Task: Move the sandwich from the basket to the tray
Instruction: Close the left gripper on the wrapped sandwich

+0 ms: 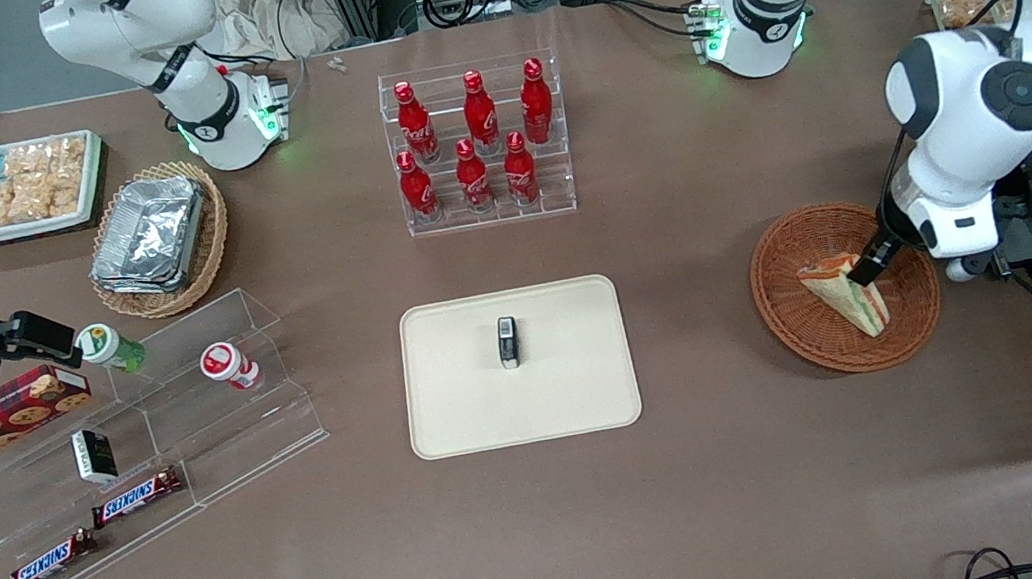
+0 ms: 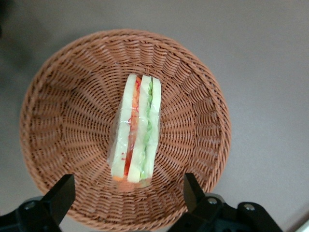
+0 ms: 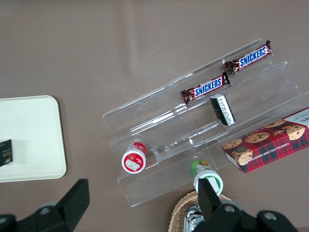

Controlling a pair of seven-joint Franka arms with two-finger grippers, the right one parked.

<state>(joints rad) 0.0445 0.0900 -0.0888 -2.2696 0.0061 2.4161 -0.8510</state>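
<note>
One brown tabletop (image 1: 708,505) — the pincer (image 2: 126,193) hangs open over the basket's (image 2: 58,121) sandwich (image 2: 135,130).

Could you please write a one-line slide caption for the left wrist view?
Open gripper poised above the sandwich lying in the basket.

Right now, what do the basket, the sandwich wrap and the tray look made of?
Basket: woven wicker, reddish-brown, matte; the weave ribs show. Sandwich: pale bread wedge in what looks like clear film, judging by glints and creases. Tray: smooth cream-beige, low rim, probably plastic. The gripper hangs open over the sandwich, one finger to each side.
</note>
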